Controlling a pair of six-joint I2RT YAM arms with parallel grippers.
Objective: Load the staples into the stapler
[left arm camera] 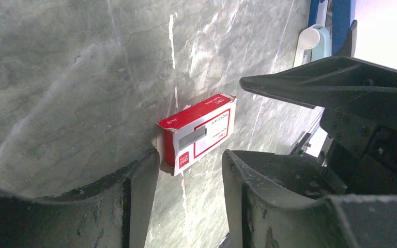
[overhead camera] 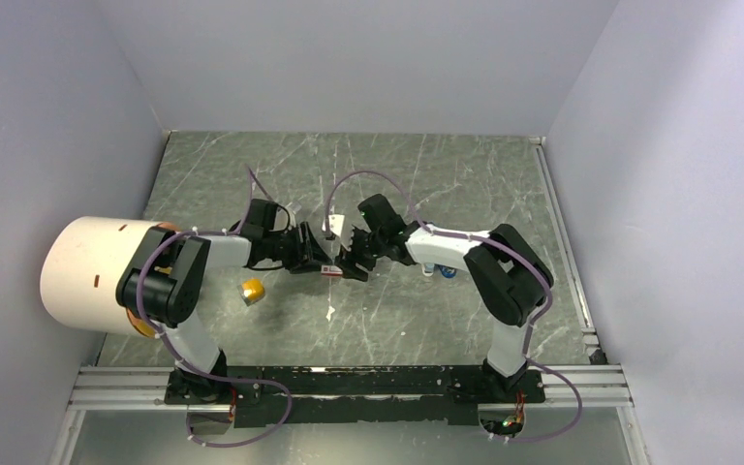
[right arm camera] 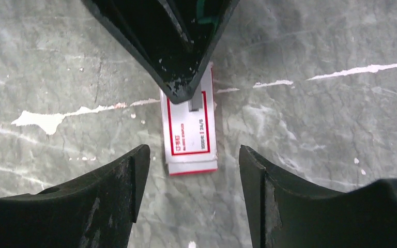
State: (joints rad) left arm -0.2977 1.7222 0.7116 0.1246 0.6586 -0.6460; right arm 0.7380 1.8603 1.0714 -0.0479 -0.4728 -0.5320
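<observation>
**Flanking one red-and-white box with two open grippers**

One red-and-white box (left arm camera: 199,135) is lying flat on the marble table (left arm camera: 57,77), and two grippers are meeting over it. The left gripper (left arm camera: 191,191) is standing with its jaws apart, holding nothing. The box's near corner is sitting right at one finger (left arm camera: 139,186), touching or just short, I cannot tell. The right gripper (right arm camera: 194,170) is facing in from the box's other side, also holding nothing. Its jaws are spread wider than the box, and the box end is lying between them with gaps on both sides. One blue stapler (left arm camera: 342,20) is resting to the right of the box, beyond the right gripper, beside one pale blue-grey piece (left arm camera: 312,39). One orange-yellow block (overhead camera: 252,291) is sitting left of the box. Whether staples are inside the box, I cannot tell.
</observation>
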